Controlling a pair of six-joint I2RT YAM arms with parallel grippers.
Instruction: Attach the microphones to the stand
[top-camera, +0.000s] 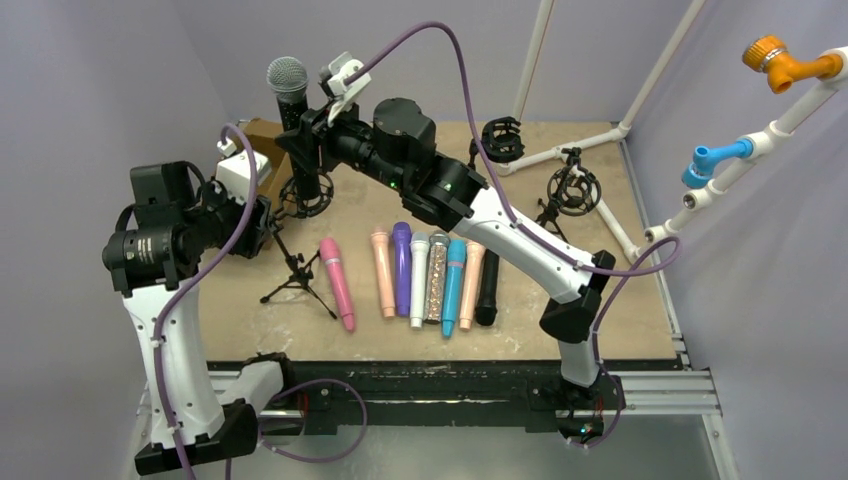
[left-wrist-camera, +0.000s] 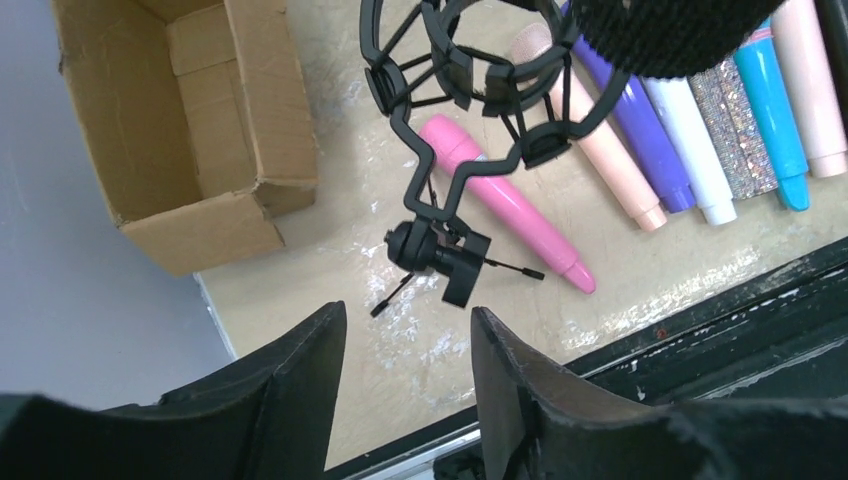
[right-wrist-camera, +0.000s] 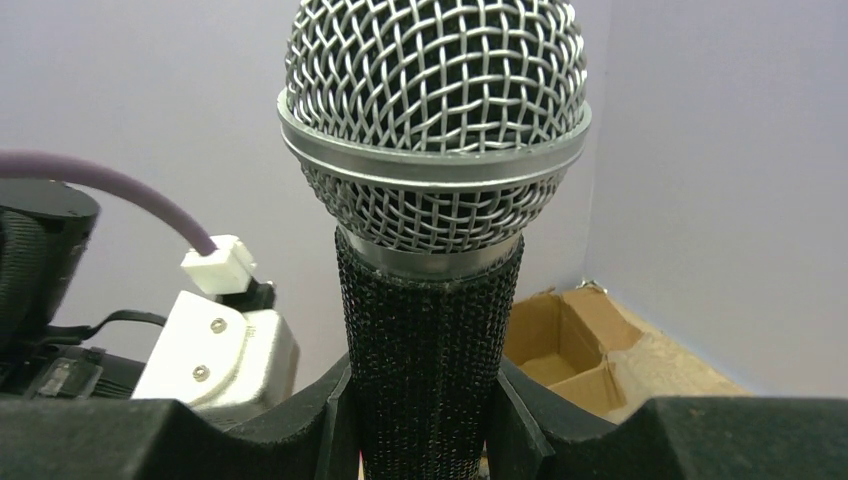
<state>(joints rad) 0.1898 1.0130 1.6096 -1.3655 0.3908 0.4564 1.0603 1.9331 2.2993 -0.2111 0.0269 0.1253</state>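
Note:
My right gripper (right-wrist-camera: 425, 400) is shut on a black microphone (right-wrist-camera: 430, 330) with a silver mesh head (top-camera: 288, 80) and holds it upright over the black shock mount (top-camera: 305, 200) of a small tripod stand (top-camera: 295, 278). In the left wrist view the microphone's lower end (left-wrist-camera: 660, 35) sits at the right edge of the mount's ring (left-wrist-camera: 470, 80). My left gripper (left-wrist-camera: 408, 335) is open and empty, just left of the stand (top-camera: 265, 225). Pink (top-camera: 337, 283), peach (top-camera: 383, 272), purple (top-camera: 402, 268), white (top-camera: 419, 280), glitter (top-camera: 436, 277), teal (top-camera: 454, 285), peach (top-camera: 471, 283) and black (top-camera: 487, 288) microphones lie in a row.
An open cardboard box (top-camera: 262, 138) stands at the back left, close behind the stand. Two more shock-mount stands (top-camera: 502, 140) (top-camera: 572, 190) are at the back right. A white pipe frame (top-camera: 790, 120) with orange and blue clamps rises on the right.

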